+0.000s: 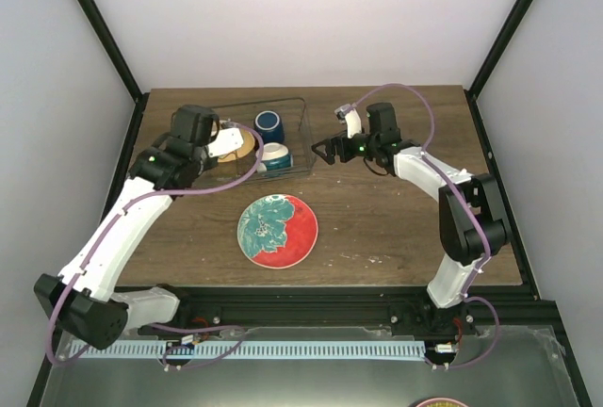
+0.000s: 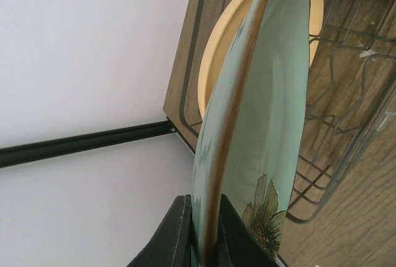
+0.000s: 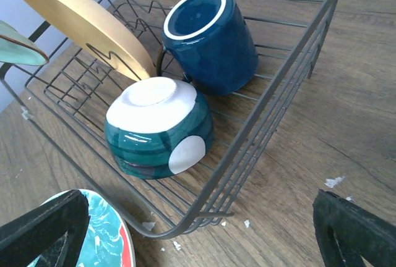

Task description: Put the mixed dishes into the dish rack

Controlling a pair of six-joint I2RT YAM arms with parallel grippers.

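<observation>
My left gripper (image 2: 207, 236) is shut on the rim of the mint-green plate (image 2: 272, 125), which has a brown-red edge and a flower mark. It holds the plate on edge over the left end of the wire dish rack (image 1: 300, 134), right beside the orange-yellow plate (image 2: 216, 63) that leans in the rack. The dark blue mug (image 3: 210, 38) stands in the rack. The white-and-teal bowl (image 3: 158, 125) sits upside down next to it. My right gripper (image 3: 198, 242) is open and empty, just outside the rack's right corner.
A round plate with a teal and red swirl (image 1: 277, 230) lies flat on the wooden table in front of the rack. Small white crumbs lie by the rack's corner (image 3: 247, 222). White walls and black frame bars enclose the table.
</observation>
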